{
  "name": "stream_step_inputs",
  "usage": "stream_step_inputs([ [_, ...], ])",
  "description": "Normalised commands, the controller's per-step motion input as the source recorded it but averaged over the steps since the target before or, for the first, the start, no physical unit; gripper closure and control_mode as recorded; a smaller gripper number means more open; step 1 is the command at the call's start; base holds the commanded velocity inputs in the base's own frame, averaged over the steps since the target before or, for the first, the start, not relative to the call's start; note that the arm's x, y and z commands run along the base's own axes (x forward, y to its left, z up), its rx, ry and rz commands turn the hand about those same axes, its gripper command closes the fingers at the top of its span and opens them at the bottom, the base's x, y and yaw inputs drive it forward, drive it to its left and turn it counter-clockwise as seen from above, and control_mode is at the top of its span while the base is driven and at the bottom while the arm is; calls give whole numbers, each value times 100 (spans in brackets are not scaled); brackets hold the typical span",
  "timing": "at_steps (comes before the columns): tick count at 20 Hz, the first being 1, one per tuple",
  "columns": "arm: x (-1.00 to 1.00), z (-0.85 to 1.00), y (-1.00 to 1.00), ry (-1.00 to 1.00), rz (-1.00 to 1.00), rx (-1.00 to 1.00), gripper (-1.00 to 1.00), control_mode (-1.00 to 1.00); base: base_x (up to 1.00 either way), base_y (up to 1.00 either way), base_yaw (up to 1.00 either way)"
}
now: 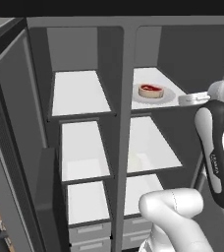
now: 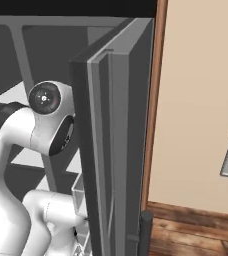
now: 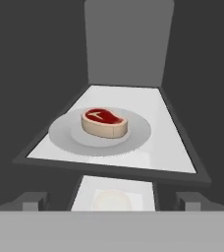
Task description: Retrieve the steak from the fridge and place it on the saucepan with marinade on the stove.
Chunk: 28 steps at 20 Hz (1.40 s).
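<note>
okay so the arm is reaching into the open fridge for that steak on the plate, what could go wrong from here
The steak lies on a smooth plate near the shelf's front edge, so a low approach could push the plate instead of gripping the meat. The open gripper sits just outside the shelf; its wide fingers might catch that edge going in.

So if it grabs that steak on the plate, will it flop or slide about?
Probably not much flop: the steak looks thick and blocky, with upright pale sides. It may skid rather than roll, since it lies flat on a smooth grey plate. The plate could shift too, resting loose on the white shelf. The open tool hangs short of it.
</note>
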Motion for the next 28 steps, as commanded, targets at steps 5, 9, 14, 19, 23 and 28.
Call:
stream_step_inputs([
  [5, 0, 0, 0, 0, 0, 0, -100, 100, 9, 32, -2],
  [9, 0, 0, 0, 0, 0, 0, -100, 100, 2, 2, 0],
  [14, 0, 0, 0, 0, 0, 0, -100, 100, 0, 0, 0],
  [19, 11, 0, 6, 6, 0, 0, -100, -100, 2, 2, 0],
  [23, 58, 0, 38, 20, 0, -4, -100, -100, 0, 0, 0],
  [28, 69, 2, 32, 21, 4, -5, -100, -100, 0, 0, 0],
])
